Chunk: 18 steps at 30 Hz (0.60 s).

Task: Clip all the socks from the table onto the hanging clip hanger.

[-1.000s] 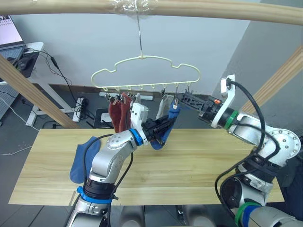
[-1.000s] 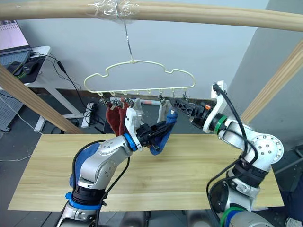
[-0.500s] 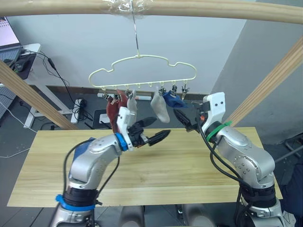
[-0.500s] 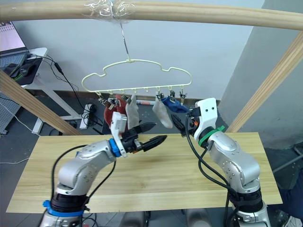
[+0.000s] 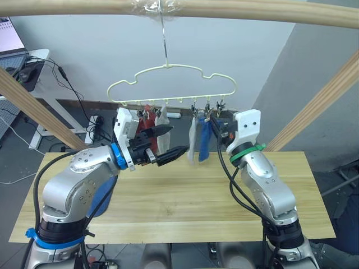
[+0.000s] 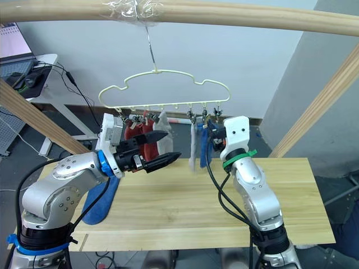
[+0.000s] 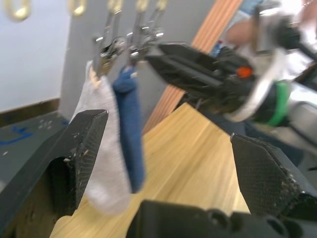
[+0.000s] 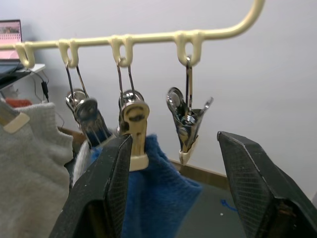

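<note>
The pale clip hanger (image 5: 168, 84) hangs by its hook from the top pole. Clipped to it are two rust-red socks (image 5: 146, 120), a grey sock (image 5: 163, 119), another grey sock (image 5: 193, 140) and a blue sock (image 5: 205, 140). A second blue sock (image 6: 101, 193) lies on the table (image 5: 224, 196) at the left, partly behind my left arm. My left gripper (image 5: 168, 143) is open and empty, left of the hanging grey and blue socks. My right gripper (image 5: 215, 124) is open just right of the blue sock; an empty clip (image 8: 188, 124) hangs between its fingers.
A round wooden pole (image 5: 252, 12) runs across the top, with slanted poles at left (image 5: 33, 106) and right (image 5: 322, 103). A desk with a laptop (image 5: 17, 53) stands beyond the table at far left, with cables on the floor.
My left gripper let go of the blue sock and drew back to the left, open. The blue sock now hangs straight from its clip. My right arm pulled in closer under the hanger's right end.
</note>
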Tool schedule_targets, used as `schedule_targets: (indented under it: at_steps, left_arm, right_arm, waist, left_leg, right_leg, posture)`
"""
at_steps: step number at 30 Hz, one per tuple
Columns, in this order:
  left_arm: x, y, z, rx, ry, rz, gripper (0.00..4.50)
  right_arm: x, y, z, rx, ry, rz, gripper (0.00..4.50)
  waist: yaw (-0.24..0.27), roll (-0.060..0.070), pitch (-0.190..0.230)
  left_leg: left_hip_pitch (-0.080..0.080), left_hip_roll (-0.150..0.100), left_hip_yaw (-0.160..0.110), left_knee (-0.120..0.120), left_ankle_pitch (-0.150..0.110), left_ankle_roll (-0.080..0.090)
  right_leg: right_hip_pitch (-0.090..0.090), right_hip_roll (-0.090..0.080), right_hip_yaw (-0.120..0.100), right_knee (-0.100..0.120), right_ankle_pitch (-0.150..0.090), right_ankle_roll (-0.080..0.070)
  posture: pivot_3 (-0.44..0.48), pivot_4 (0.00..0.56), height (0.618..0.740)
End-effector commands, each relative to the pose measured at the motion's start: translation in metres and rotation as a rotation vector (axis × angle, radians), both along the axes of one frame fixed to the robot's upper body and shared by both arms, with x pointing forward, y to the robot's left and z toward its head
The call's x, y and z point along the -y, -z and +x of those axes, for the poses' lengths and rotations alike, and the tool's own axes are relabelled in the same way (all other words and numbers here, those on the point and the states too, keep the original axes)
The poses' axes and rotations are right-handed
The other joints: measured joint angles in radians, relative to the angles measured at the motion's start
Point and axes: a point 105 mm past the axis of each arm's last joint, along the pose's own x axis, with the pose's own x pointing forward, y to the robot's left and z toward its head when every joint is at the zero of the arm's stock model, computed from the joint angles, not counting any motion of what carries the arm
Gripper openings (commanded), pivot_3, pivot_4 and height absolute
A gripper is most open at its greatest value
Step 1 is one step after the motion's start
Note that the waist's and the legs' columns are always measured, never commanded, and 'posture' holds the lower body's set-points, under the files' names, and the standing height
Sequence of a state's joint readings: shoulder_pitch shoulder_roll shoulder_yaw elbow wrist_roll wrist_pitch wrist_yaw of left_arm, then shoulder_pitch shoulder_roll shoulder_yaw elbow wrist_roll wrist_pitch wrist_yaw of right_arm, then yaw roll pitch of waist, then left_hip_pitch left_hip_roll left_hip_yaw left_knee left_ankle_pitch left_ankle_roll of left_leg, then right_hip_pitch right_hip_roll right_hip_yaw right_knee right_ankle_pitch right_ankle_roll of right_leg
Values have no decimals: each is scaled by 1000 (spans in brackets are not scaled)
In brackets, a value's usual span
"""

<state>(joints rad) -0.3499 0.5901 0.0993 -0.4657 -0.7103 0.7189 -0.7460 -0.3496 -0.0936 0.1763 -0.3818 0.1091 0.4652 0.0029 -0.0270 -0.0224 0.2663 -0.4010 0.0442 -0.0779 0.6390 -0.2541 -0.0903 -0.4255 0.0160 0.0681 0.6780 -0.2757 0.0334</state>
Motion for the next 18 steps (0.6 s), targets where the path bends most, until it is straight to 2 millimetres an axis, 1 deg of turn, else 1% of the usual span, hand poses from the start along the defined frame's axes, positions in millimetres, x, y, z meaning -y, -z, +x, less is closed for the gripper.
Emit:
schedule_targets:
  at_steps: [1, 2, 5, 7, 8, 18]
  left_arm:
    - [6, -15, -6, 59, 18, -29, 4500]
    - [7, -15, -7, 58, 18, -30, 4500]
    - [7, -13, -9, 55, 17, -28, 4500]
    - [6, -11, -10, 53, 15, -25, 4500]
    - [6, -11, -10, 52, 13, -25, 4500]
    - [5, -11, -10, 61, 3, -26, 4500]
  right_arm:
    - [7, -17, 1, 77, 50, 12, 2858]
    - [8, -17, 1, 79, 54, 11, 2858]
    - [9, -18, 4, 83, 66, 16, 2251]
    - [8, -18, 5, 82, 72, 16, 1546]
    - [8, -18, 5, 82, 73, 15, 1282]
    - [2, -20, 5, 90, 55, 10, 1282]
  waist:
    - [0, 0, 0]
    - [1, 0, 0]
    - [1, 0, 0]
    - [1, 0, 0]
    - [1, 0, 0]
    - [1, 0, 0]
  left_leg:
    - [0, 0, 0, 0, 0, 0]
    - [0, 0, 0, 0, 0, 0]
    - [0, 0, 0, 0, 0, 0]
    - [0, 0, 0, 0, 0, 0]
    - [0, 0, 0, 0, 0, 0]
    - [0, 0, 0, 0, 0, 0]
  right_leg:
    - [0, 0, 0, 0, 0, 0]
    - [0, 0, 0, 0, 0, 0]
    - [0, 0, 0, 0, 0, 0]
    - [0, 0, 0, 0, 0, 0]
    - [0, 0, 0, 0, 0, 0]
    - [0, 0, 0, 1, 0, 0]
  posture:
    - [103, 252, 740]
    - [103, 252, 740]
    - [105, 249, 740]
    - [107, 248, 740]
    - [107, 248, 740]
    - [111, 244, 740]
